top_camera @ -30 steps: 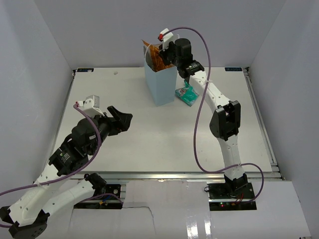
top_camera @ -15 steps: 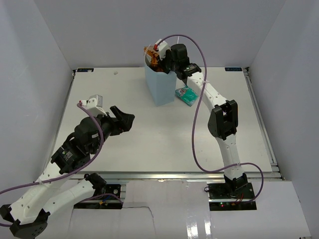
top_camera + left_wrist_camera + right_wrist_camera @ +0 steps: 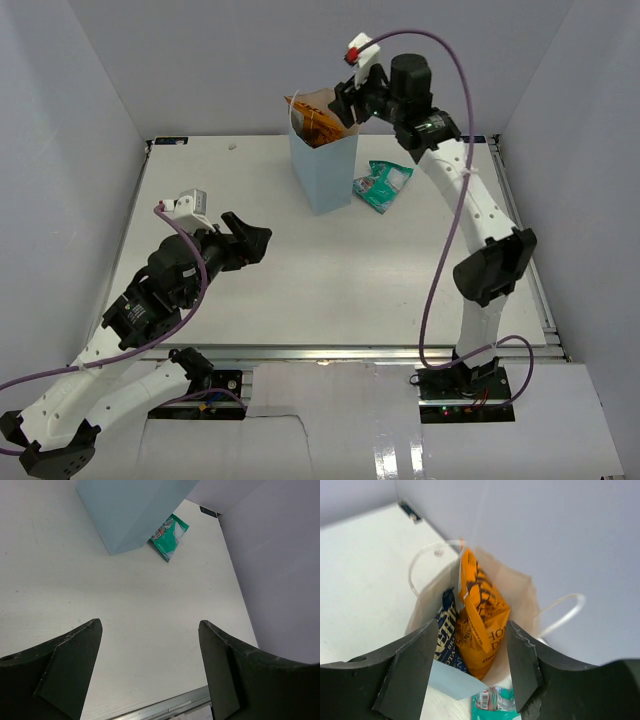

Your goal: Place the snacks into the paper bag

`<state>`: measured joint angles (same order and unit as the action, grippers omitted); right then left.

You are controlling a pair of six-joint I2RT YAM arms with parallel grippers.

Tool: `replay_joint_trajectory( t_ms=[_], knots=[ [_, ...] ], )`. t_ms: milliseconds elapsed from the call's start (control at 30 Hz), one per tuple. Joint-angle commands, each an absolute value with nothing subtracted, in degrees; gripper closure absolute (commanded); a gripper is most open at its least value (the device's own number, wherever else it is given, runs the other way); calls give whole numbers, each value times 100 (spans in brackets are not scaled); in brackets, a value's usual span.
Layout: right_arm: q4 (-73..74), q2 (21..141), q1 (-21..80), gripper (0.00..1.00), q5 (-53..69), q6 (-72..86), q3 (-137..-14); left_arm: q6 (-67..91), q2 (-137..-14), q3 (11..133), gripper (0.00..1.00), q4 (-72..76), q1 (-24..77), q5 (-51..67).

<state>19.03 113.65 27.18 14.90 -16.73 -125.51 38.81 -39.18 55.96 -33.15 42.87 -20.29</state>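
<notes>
**Orange chip bag released into the bag; one pouch still outside**

1. Nearest to you, well short of the paper bag (image 3: 322,172) and to its left, the left gripper (image 3: 150,627) hangs above the table (image 3: 300,290). Its jaws are spread wide with nothing between them. It has not shifted over the last second.

2. Just beside the paper bag's base, on its right, the teal pouch (image 3: 382,186) lies flat on the table. A second ago the right arm crossed over it. Now it is uncovered and plainly not packed.

3. The paper bag stands upright. The orange chip bag (image 3: 481,617) now sits inside it on end, with its top poking above the rim. A dark blue packet (image 3: 447,625) is wedged to its left.

4. Beyond and above the paper bag's mouth, the right gripper (image 3: 470,632) has let go. It was clamped down at the rim half a second back and has since lifted clear to the right. Its jaws are parted and hold nothing.

Finding: you may count the chip bag as delivered. The teal pouch looks like the remaining item in sight, and the right arm is the closer one to it.

Limits of inspection:
- You cannot see what lies under the two packets, since the bag's floor is screened by them.
- The left wrist view hides part of the pouch behind the bag's corner, and the right wrist view cuts it off at the bottom edge.
- The pouch's print is too small to read.
- One loop handle (image 3: 422,560) shows whole. The other runs behind the right finger.
</notes>
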Motion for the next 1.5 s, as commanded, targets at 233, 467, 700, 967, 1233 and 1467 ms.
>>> replay_joint_trajectory(
  t_ms=[233, 467, 700, 967, 1233, 1467],
  knots=[
    [1529, 9510, 1214, 24, 2443, 174, -10673, 3797, -3710, 5353, 3, -2875, 4271, -1828],
    [1494, 9720, 178, 8, 1565, 1570, -8659, 4078, -3682, 4931, 2, -2383, 4280, -1776],
    [1187, 11186, -193, 3, 2336, 2118, -8920, 4271, -4244, 5001, 2, -2312, 4280, -1451],
    [634, 12488, -211, 5, 3005, 2364, -9852, 4771, -4588, 5001, 2, -2276, 4280, -1310],
    [203, 13614, -229, 1, 3462, 2970, -10564, 5071, -4860, 5036, 2, -2188, 4280, -1239],
    [-430, 13983, -220, 17, 3910, 3506, -10451, 5194, -5027, 5115, 2, -2171, 4280, -1195]
  ],
)
